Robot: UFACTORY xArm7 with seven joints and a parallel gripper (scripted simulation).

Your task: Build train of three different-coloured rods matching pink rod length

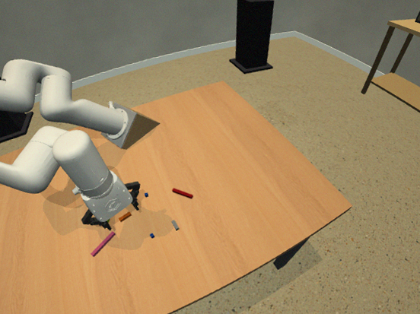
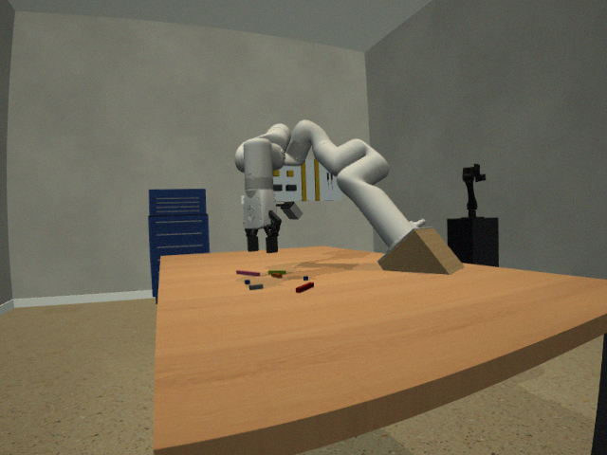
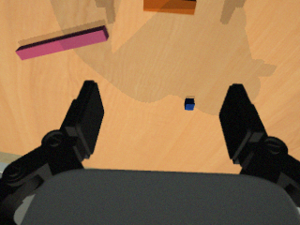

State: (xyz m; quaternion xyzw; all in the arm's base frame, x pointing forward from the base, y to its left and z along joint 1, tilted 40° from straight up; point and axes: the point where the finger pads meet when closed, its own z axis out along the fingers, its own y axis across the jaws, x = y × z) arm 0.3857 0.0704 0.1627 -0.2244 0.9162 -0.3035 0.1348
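Note:
The pink rod lies flat on the table. The orange rod lies beside the lime rod, which is mostly hidden behind the gripper in the top view. One blue cube lies near the grey rod. A second blue cube and the red rod lie farther right. My gripper is open and empty, hanging above the table over the rods.
The arm's wedge-shaped base sits on the table behind the rods. A black stand, a blue cabinet and a wooden shelf stand off the table.

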